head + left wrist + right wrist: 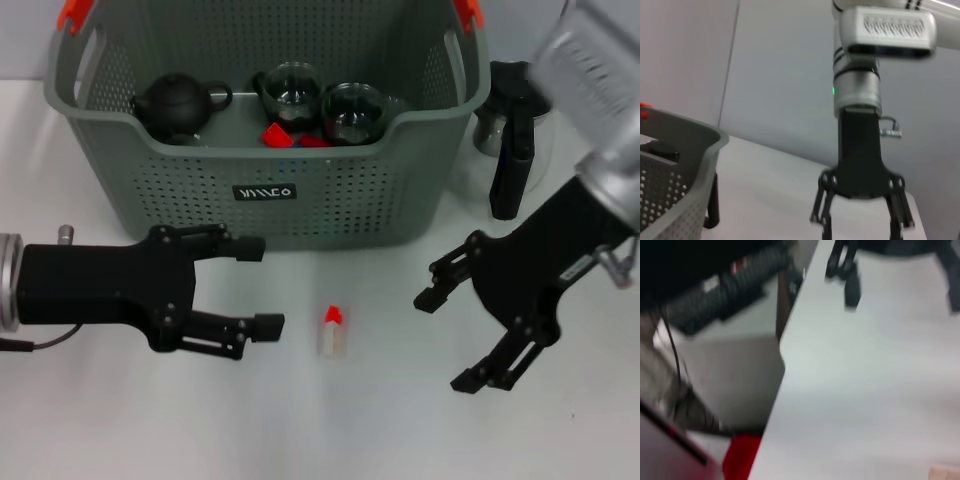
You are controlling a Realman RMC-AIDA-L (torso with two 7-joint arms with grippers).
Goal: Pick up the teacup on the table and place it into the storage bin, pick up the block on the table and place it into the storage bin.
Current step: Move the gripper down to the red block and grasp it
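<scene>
Both the left gripper (250, 287) and right gripper (452, 330) gape wide and empty (nothing held), flanking the block (332, 331) between them, apparently readying a grasp.

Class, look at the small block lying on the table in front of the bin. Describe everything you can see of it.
The block is a small pale beige piece, wood by the look of it, with a red top end. It sits on the white table, in front of the storage bin and apart from it. It lies between the open left hand and open right hand; neither touches it.
</scene>
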